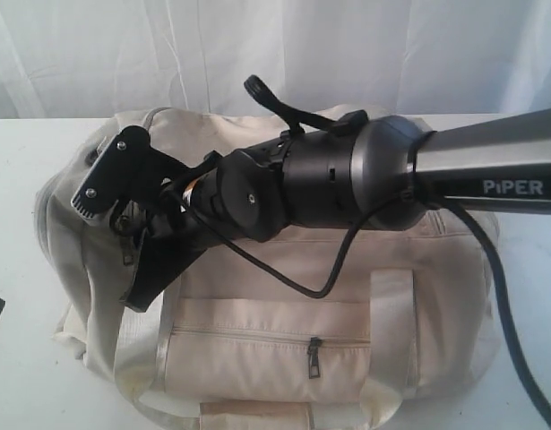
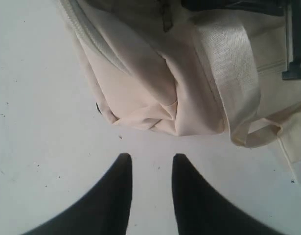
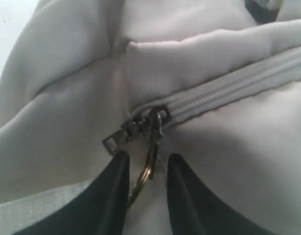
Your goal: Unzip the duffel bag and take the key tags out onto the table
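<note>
**Black right gripper (image 3: 148, 159) straddles dark metal zipper pull (image 3: 140, 128)**

Its jaws stand narrowly apart around the pull's ring, atop the cream fabric duffel bag (image 1: 257, 349) lying on the white table (image 1: 11, 179). The left gripper (image 2: 151, 159) hangs part-open, empty, beside the bag's end.

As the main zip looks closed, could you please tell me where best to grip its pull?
Pinch the metal ring hanging from the slider, coming down from above the end of the duffel bag; the ring lies edge-on, so jaws on either side close on its flat faces.
</note>
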Robot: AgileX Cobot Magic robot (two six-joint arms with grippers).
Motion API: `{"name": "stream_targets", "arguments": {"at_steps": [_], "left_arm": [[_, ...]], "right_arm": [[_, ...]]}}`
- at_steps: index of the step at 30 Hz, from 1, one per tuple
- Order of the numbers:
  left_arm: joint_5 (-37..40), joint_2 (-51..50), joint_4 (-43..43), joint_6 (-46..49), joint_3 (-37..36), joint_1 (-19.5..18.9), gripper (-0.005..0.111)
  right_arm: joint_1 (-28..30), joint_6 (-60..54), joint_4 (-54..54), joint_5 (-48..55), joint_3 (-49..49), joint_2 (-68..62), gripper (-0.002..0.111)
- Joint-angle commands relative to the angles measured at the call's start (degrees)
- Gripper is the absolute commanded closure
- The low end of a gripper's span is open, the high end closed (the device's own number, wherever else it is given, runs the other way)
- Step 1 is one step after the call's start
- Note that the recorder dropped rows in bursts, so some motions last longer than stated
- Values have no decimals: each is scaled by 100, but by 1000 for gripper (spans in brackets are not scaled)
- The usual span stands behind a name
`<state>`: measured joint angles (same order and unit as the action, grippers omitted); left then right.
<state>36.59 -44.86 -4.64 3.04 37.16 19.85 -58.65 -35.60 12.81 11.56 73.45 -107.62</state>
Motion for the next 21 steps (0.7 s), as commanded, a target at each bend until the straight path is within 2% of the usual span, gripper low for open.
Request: {"name": "stream_targets", "arguments": {"at_steps": [1, 6, 8, 10, 11, 21], "left_arm": [[26, 6, -70, 4, -48, 30, 72], [26, 6, -91, 4, -48, 30, 72], [26, 6, -91, 4, -48, 30, 72], [26, 6, -91, 4, -48, 30, 72], [26, 6, -91, 4, -48, 30, 72], [-137, 6, -86, 100, -48, 30, 72]], "right_arm": [[-28, -28, -67, 8, 9, -77, 81], [-28, -15, -46, 111, 9, -159, 83], [-28, -5, -46, 111, 9, -159, 92], [-28, -5, -58, 111, 9, -147, 106], [-28, -5, -59, 99, 9, -131, 108], [34, -18, -502, 66, 391, 238, 108]]}}
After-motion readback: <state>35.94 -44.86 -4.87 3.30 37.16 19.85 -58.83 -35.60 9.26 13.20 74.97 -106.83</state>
